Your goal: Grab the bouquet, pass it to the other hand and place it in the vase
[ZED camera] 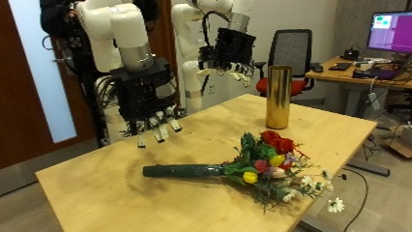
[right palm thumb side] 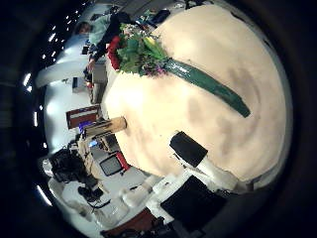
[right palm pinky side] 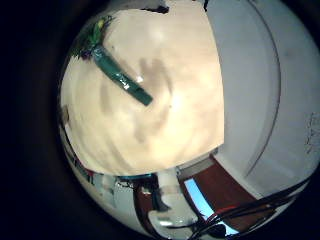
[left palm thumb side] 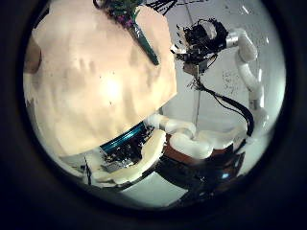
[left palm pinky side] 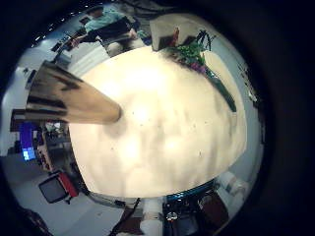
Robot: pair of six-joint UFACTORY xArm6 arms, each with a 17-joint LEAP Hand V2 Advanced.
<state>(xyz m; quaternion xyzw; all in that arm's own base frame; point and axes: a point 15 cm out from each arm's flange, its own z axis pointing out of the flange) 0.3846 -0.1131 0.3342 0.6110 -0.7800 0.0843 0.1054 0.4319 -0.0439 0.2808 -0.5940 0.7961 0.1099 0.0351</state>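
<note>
Flowers of the bouquet (ZED camera: 264, 166), red, yellow and white, lie nearest, at the table (ZED camera: 116, 184) edge, its dark green wrapped stem pointing left across the light wooden top. No writing can be read on it. Above the table's other end the right hand (ZED camera: 148, 97) hangs with fingers loosely spread, holding nothing. Farther back the left hand (ZED camera: 234, 50) hovers likewise relaxed, near the tall gold vase (ZED camera: 277, 97), which stands upright.

Gold vase (ZED camera: 277, 96), green-wrapped red-yellow bouquet (ZED camera: 252, 170)
</note>
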